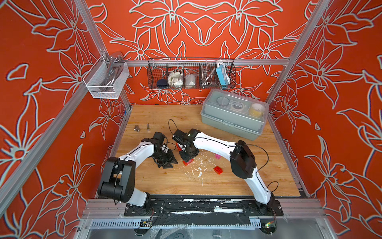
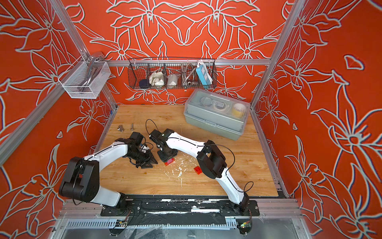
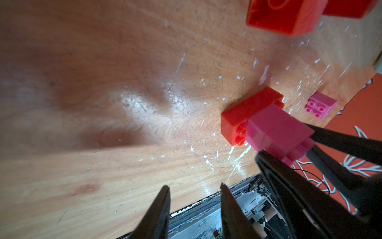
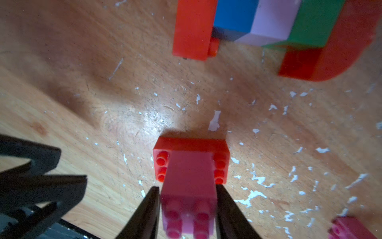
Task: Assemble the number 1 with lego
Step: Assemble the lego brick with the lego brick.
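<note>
A short pink lego stack [image 4: 189,175] stands on a red brick [image 4: 191,144] on the wooden table. My right gripper [image 4: 187,187] comes down over it, its fingers open at the stack's two sides; in a top view only the red brick [image 1: 187,162] shows under it. Beyond it lies a joined row of red, blue, lilac and green bricks [image 4: 258,20]. My left gripper [image 3: 194,188] hangs open and empty just left of the stack [image 3: 275,128]. A loose pink brick [image 3: 320,105] and a loose red brick [image 1: 217,170] lie to the right.
Two metal bolts [image 1: 141,127] lie at the table's back left. A grey lidded box [image 1: 233,118] fills the back right corner. A wire basket [image 1: 191,73] and a white mesh basket [image 1: 105,80] hang on the walls. White flecks [image 1: 198,167] mark the wood.
</note>
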Robot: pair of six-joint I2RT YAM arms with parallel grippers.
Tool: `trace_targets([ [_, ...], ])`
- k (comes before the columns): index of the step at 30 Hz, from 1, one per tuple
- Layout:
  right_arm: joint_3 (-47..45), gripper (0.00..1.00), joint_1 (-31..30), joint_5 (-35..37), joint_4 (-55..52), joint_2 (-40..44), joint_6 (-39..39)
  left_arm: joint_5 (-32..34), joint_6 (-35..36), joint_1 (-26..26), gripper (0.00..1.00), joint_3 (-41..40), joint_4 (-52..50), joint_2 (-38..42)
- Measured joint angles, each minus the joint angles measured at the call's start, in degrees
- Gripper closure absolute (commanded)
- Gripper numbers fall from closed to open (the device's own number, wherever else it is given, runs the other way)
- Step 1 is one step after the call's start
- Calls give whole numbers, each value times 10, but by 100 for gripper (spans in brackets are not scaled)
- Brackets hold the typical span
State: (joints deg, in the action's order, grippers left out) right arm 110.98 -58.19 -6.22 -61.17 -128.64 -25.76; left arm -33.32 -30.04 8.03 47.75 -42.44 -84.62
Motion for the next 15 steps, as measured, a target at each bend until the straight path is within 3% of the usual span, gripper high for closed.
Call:
trace_targets([
  [7,-8,30,-3,-2,-8,19,2,9,-10,-2,61,17,-13,26],
  [12,-78,43,7,0,-2,123,7,23,-17,-2,60,18,-27,52],
  [15,-138,45,33,0,5,204,12,31,-21,-2,60,18,-37,75],
])
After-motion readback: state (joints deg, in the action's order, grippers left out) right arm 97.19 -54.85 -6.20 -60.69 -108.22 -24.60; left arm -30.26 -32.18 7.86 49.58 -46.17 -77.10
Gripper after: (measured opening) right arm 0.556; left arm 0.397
